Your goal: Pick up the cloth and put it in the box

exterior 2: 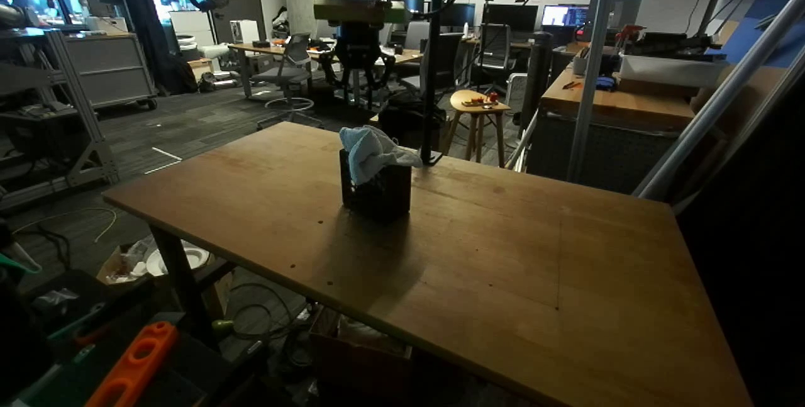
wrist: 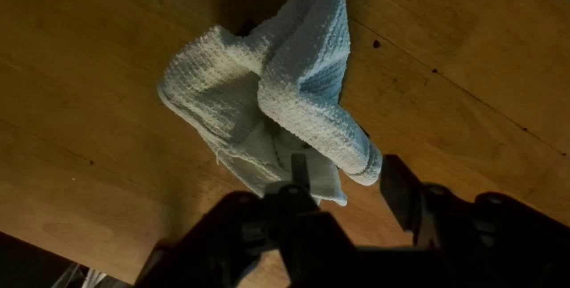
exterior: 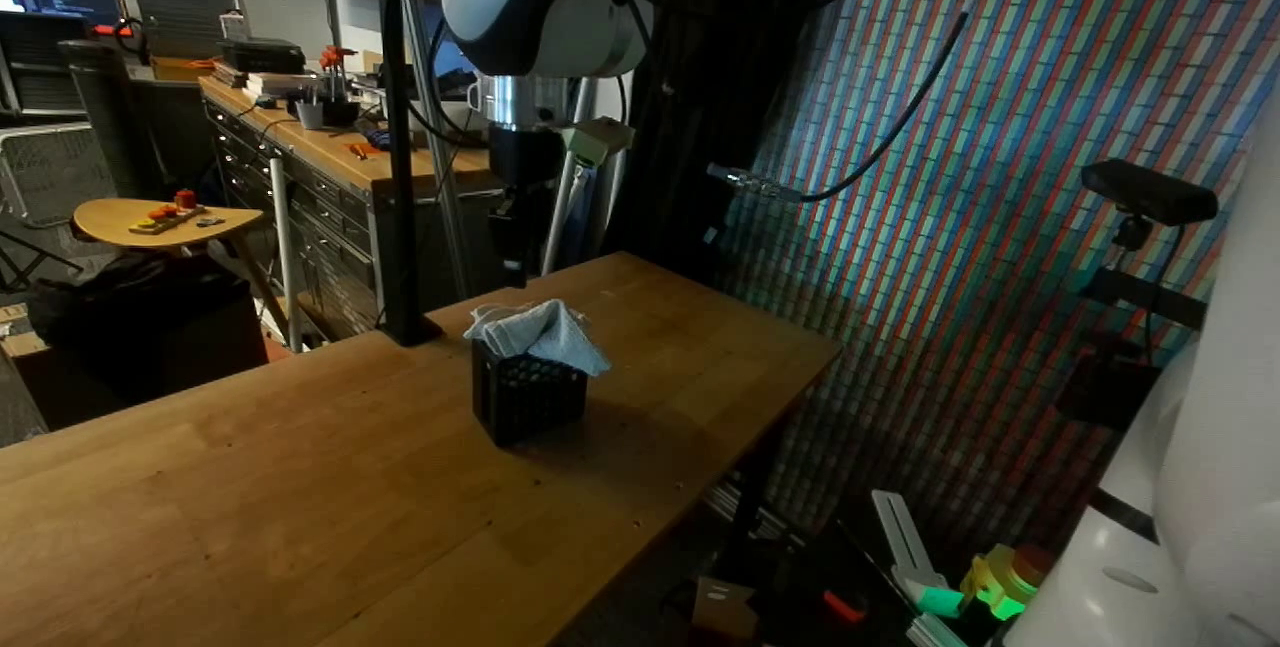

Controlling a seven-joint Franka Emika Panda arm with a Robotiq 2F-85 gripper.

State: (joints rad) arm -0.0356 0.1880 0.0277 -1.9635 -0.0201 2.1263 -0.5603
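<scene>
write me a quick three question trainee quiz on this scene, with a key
1. True or false: part of the cloth hangs outside the box.
2. Pick one. The gripper is: (a) shut on the cloth; (b) open, clear of the cloth; (c) gripping the box.
3. Fill in: the box stands on the ____.

Key: 1 true; 2 b; 3 table.

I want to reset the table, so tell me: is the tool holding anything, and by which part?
Nothing is held. The tool stands open above the cloth, which drapes over the box; both exterior views show a gap between tool and cloth.
</scene>
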